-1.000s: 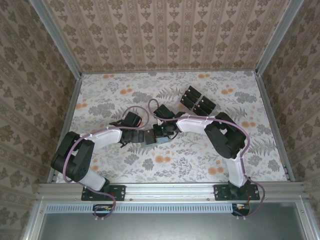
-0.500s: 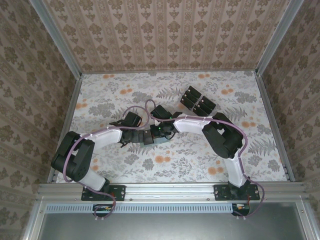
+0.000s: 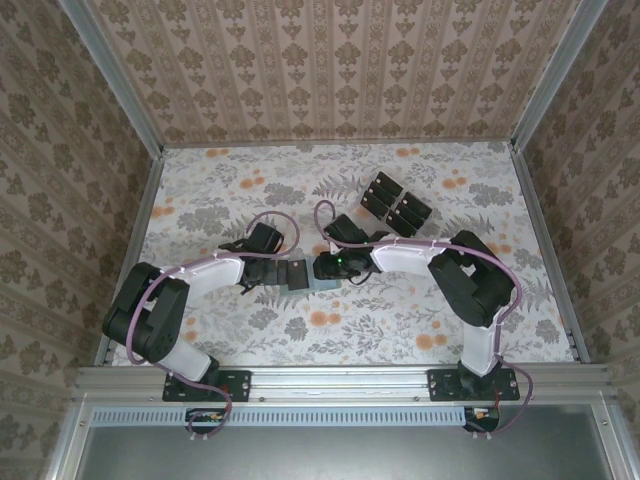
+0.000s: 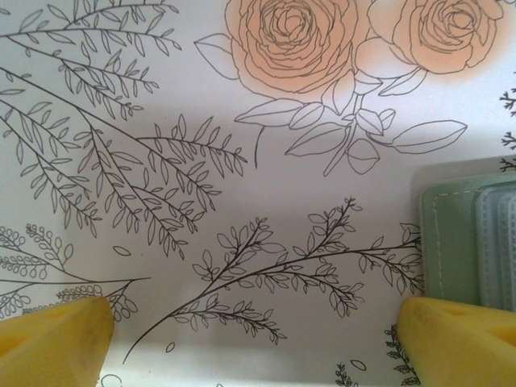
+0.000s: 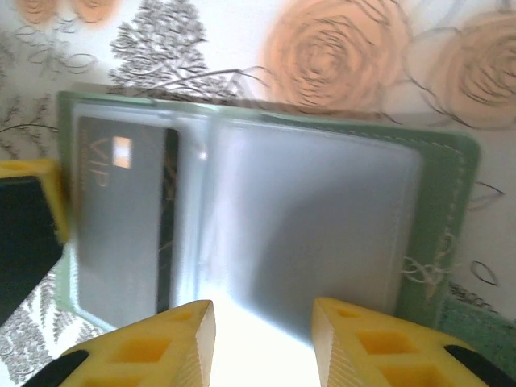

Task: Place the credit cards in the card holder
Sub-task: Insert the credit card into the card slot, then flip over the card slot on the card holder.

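Mid-table the holder (image 5: 443,201) is laid open with one card (image 5: 121,234) tucked in its sleeve; the left gripper (image 4: 254,337) is spread wide beside it, the right gripper (image 5: 262,339) is held slightly parted over it

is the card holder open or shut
Open: the card holder lies spread, clear sleeves exposed, a credit card inside one.
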Robot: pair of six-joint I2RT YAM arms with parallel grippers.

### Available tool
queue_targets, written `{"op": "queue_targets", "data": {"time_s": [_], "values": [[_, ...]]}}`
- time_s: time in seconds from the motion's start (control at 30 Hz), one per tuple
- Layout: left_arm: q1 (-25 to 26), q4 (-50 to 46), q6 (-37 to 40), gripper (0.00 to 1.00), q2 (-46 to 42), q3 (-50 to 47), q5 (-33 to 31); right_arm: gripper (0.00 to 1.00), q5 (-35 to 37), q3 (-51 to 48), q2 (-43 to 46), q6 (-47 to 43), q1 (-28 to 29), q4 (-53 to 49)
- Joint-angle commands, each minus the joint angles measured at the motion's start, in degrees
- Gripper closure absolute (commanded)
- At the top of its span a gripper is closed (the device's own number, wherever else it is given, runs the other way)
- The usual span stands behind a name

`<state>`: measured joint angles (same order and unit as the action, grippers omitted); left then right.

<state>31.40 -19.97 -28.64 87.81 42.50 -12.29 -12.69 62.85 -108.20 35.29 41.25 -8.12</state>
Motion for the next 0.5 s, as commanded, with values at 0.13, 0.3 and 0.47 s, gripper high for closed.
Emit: {"op": "queue_targets", "data": {"time_s": [0.13, 0.3, 0.47], "values": [[-1.89, -0.31, 3.72, 0.0, -1.1, 2.98, -1.09, 0.61, -1.9, -6.45, 2.18, 6.04, 0.64, 6.6], [-3.96, -1.36, 5.49, 0.0, -3.66, 3.83, -0.98, 0.61, -1.47, -6.89, 3.83, 7.02, 2.13, 6.79], [-4.82, -1.7, 5.57, 0.0, -6.77, 3.57, 0.19, 0.61, -0.06, -5.95, 7.42, 6.49, 2.25, 5.14]]}}
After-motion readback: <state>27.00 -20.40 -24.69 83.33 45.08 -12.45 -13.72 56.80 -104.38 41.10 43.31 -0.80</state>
